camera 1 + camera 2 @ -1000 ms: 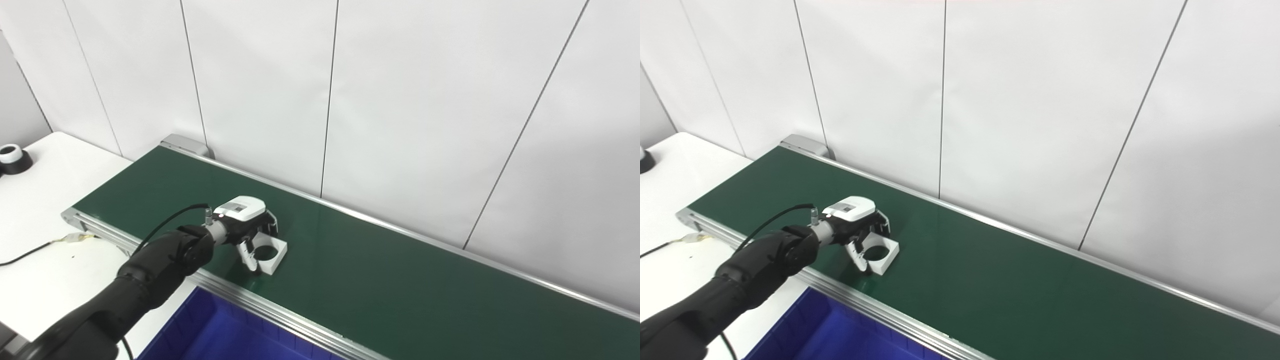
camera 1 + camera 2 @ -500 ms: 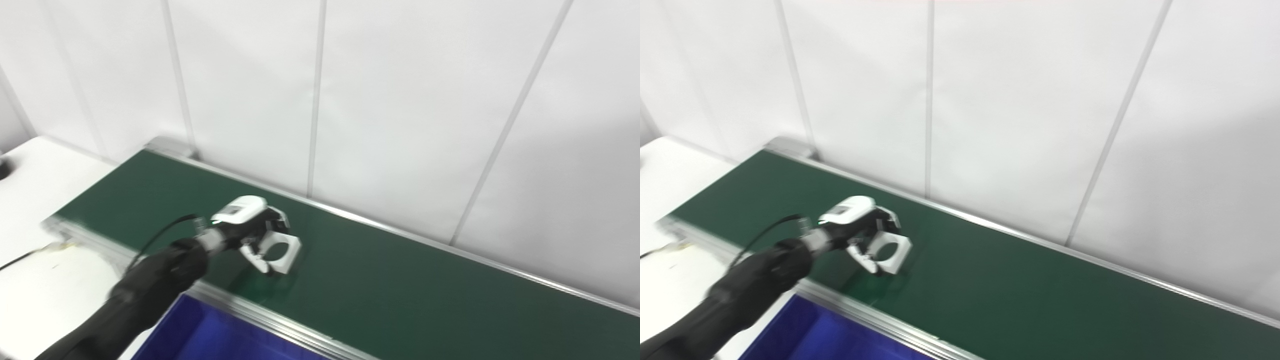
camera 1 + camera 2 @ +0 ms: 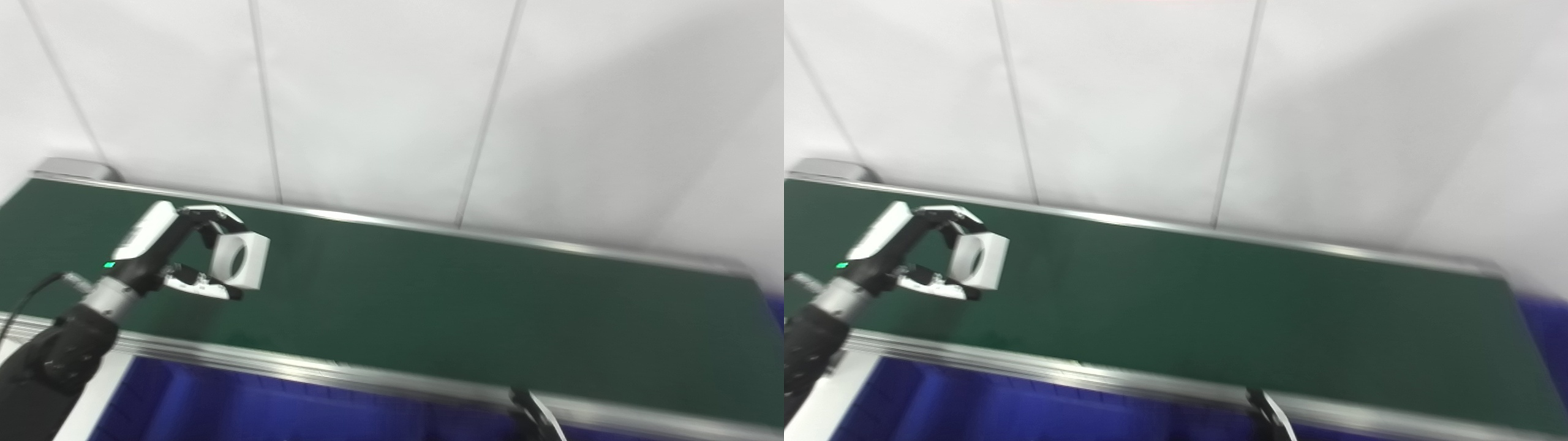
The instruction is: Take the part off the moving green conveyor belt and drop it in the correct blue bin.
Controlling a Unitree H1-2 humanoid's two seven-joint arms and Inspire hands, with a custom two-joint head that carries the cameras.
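The part is a white square block with a round hole through it. My left hand is shut on it, fingers over its top and thumb under it, and holds it tilted on edge above the left part of the green conveyor belt. The part also shows in the right eye view. A blue bin lies just below the belt's near rail. Only a dark and white tip of my right hand shows at the bottom edge, so its state is hidden.
The belt's metal near rail runs between the belt and the bin. A white panelled wall stands right behind the belt. Another patch of blue shows past the belt's right end.
The camera has swung to the right. My left hand has closed on the part and lifted it off the belt, tipping it up on edge. A tip of the right hand has come into view.
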